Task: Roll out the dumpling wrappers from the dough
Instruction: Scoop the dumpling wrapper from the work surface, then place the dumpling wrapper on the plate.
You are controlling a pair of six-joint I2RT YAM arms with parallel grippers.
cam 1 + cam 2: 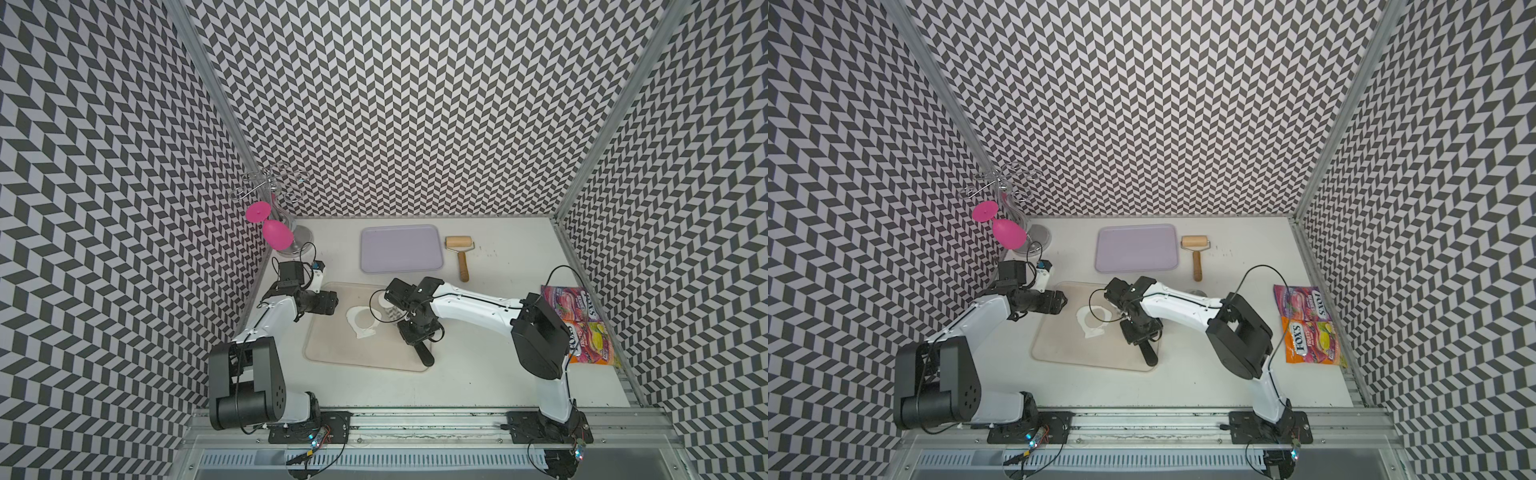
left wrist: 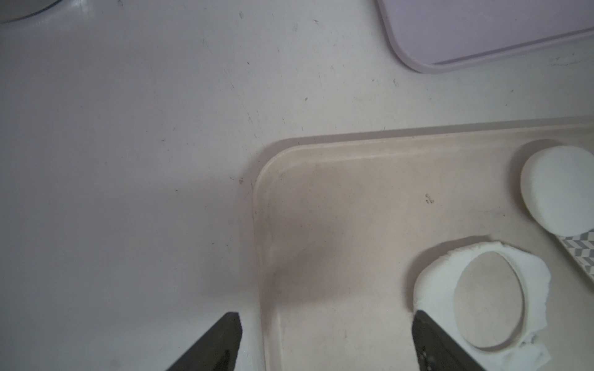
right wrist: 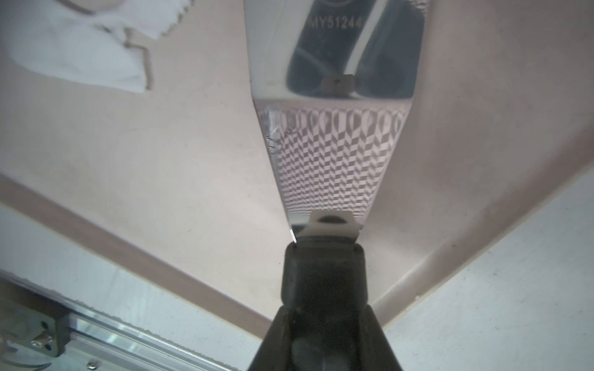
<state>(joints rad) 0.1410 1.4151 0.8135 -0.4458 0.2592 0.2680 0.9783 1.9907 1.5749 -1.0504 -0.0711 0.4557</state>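
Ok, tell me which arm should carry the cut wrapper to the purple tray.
Right. The right gripper is shut on the spatula, whose blade appears to carry the round wrapper. The left gripper hangs open and empty at a corner of the beige tray, beside the holed dough sheet.

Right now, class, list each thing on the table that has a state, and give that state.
Spatula: gripped by the right gripper.
Dough sheet: flat, one round hole cut out.
Wrapper: cut round, resting on the spatula blade.
Left gripper: open, empty.
Purple tray: empty.
Rolling pin: lying on the table, unheld.
Pink glass: hanging upside down from the rack.
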